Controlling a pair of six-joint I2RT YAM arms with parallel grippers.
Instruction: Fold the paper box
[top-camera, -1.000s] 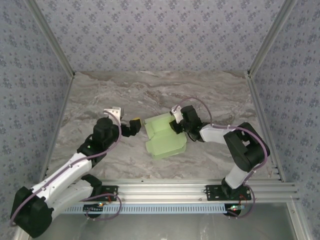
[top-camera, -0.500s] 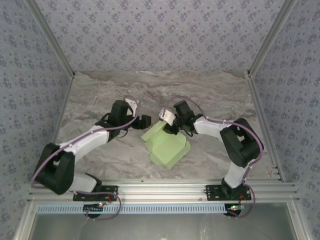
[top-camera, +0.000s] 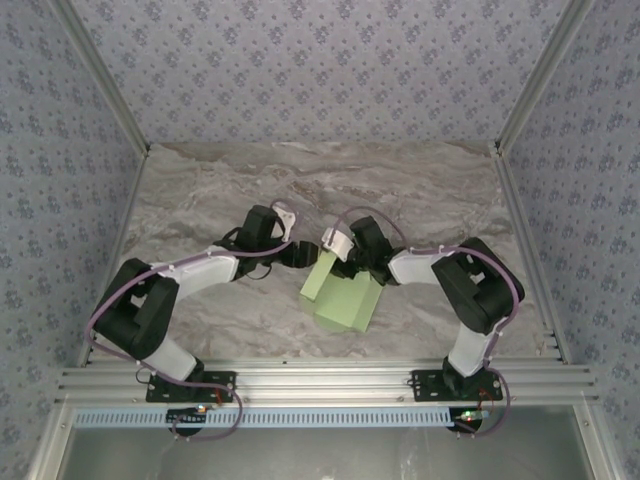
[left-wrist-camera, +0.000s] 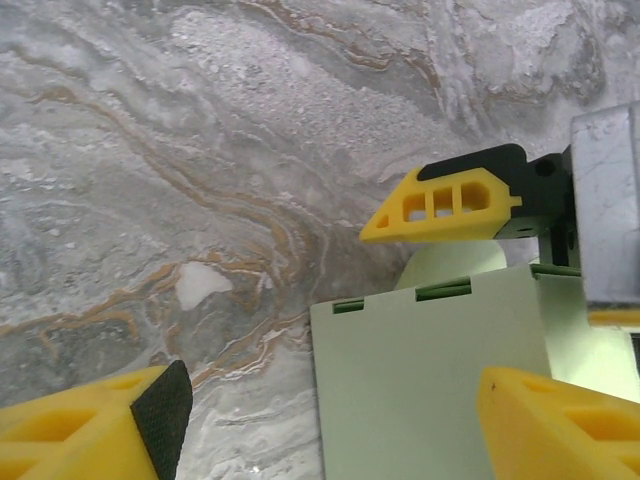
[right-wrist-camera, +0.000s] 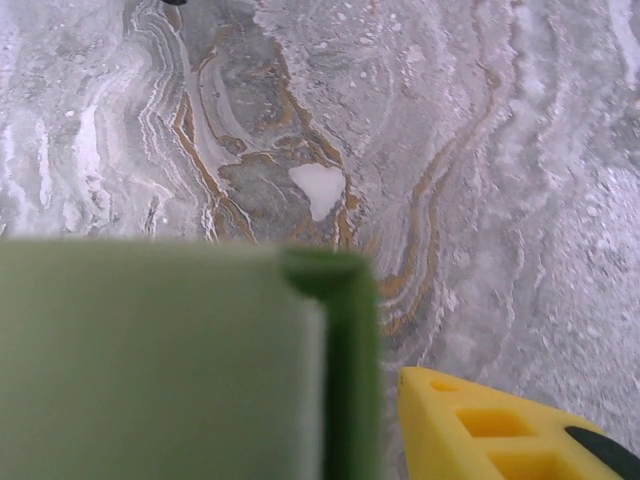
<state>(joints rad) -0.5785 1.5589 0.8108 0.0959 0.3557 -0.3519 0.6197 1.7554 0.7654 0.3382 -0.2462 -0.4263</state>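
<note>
The paper box (top-camera: 345, 298), pale green and partly folded, lies on the marble table near the middle. Its flat panel with two slots (left-wrist-camera: 430, 370) reaches in between my left gripper's yellow fingers (left-wrist-camera: 90, 425). My left gripper (top-camera: 298, 256) stands open at the box's far-left corner, one finger well clear of the card's edge. My right gripper (top-camera: 343, 266) is over the box's far edge. An upright green wall (right-wrist-camera: 345, 380) stands inside its jaws. Its visible yellow finger (right-wrist-camera: 490, 425) is a little apart from that wall, and the other finger is hidden behind the card.
Marble tabletop (top-camera: 200, 190) stretches bare to the left and back. Patterned walls enclose three sides, and an aluminium rail (top-camera: 320, 380) runs along the front. The two grippers are close together, with the right one's finger (left-wrist-camera: 440, 205) just beyond my left jaws.
The left arm swung right up to the box and its jaws narrowed a little. The right gripper moved left and loosened its hold. The box turned and slid toward the front.
</note>
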